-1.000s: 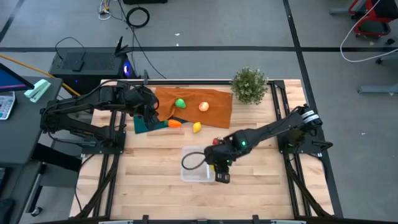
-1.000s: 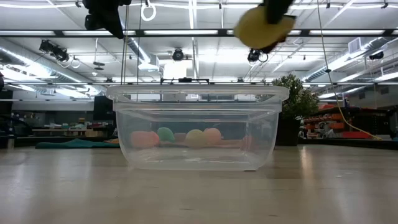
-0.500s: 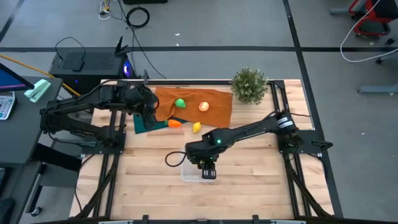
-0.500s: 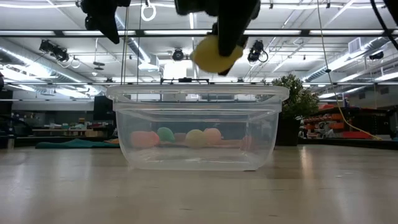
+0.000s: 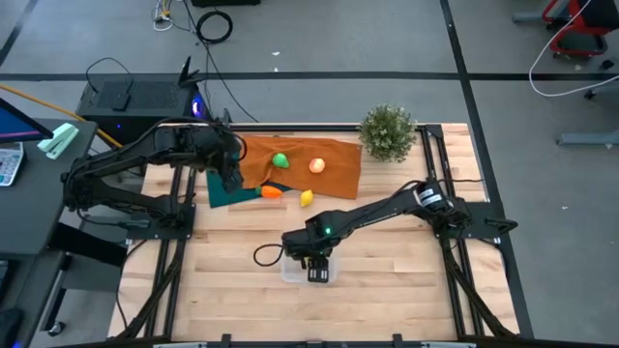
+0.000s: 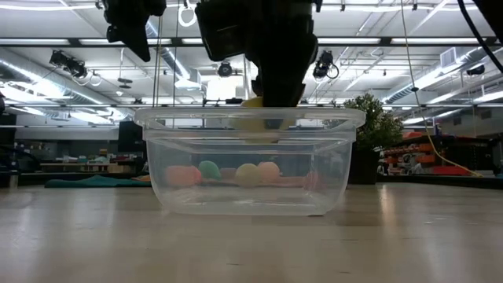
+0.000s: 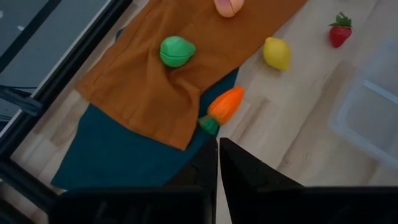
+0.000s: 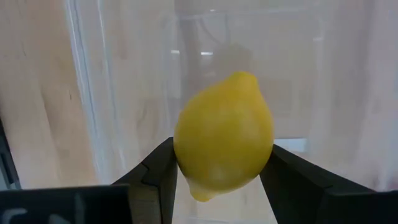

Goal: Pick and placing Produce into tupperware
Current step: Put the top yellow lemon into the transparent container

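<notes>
Right gripper [image 8: 222,171] has its fingers clamped on a lemon [image 8: 224,135], right above the tupperware [image 6: 248,161], level with its rim. You're at the placing step: lower a little, then open to drop it inside. Left gripper [image 7: 217,155] waits with its fingers closed on nothing, well away from the tupperware, over the cloths [image 5: 290,169]; the carrot [image 7: 222,108] is just beyond its tips.

High view: overhead, slanting down on whole table [image 5: 242,290]. Low view: table-top height, level, close to tupperware [image 6: 247,161]. Wrist views: close, looking down past fingers. All share tupperware.
</notes>
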Controlling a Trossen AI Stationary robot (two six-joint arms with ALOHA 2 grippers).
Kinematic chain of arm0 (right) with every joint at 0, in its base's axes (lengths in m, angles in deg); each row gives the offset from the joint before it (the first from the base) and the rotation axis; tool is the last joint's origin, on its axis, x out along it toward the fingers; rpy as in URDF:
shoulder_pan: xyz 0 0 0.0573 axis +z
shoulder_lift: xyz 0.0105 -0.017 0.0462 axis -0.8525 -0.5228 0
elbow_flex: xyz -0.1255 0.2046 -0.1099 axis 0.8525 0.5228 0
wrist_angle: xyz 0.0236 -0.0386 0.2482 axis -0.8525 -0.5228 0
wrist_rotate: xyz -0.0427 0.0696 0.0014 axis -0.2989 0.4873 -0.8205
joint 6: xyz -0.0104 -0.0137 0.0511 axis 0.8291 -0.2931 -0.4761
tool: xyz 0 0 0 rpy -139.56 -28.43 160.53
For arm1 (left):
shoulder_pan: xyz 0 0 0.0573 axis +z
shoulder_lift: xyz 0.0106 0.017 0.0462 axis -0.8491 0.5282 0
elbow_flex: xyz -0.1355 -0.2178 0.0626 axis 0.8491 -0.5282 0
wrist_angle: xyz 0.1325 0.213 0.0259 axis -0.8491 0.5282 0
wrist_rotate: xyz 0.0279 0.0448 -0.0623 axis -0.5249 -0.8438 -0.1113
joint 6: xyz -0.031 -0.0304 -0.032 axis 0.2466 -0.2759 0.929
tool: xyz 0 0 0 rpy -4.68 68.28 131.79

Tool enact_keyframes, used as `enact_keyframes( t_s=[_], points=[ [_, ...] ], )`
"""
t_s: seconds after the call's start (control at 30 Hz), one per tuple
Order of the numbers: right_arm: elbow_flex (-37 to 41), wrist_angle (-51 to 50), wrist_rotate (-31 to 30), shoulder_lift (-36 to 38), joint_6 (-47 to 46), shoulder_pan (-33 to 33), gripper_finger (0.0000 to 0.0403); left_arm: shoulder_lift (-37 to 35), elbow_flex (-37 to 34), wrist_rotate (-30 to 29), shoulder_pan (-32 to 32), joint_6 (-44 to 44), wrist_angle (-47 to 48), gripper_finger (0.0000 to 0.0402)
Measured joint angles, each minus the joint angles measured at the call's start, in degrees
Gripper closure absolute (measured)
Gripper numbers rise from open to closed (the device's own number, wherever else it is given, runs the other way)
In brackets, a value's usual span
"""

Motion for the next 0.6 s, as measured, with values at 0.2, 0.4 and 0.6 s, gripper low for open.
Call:
enact_keyframes(
  t_s=[0.2, 0.4, 0.6],
  points=[
    [0.1, 1.3, -0.6, -0.9, -0.9, 1.0, 0.0245, 0.0, 0.0, 0.0, 0.9, 0.0, 0.3, 0.0365],
    [0.1, 3.3, -1.6, -2.9, -2.1, 0.8, 0.0245, 0.0, 0.0, 0.0, 0.9, 0.0, 0.4, 0.0371],
    [0.1, 3.8, -1.9, -4.9, -2.7, 0.9, 0.0245, 0.0, 0.0, 0.0, 0.9, 0.1, 0.8, 0.0372]
  ],
)
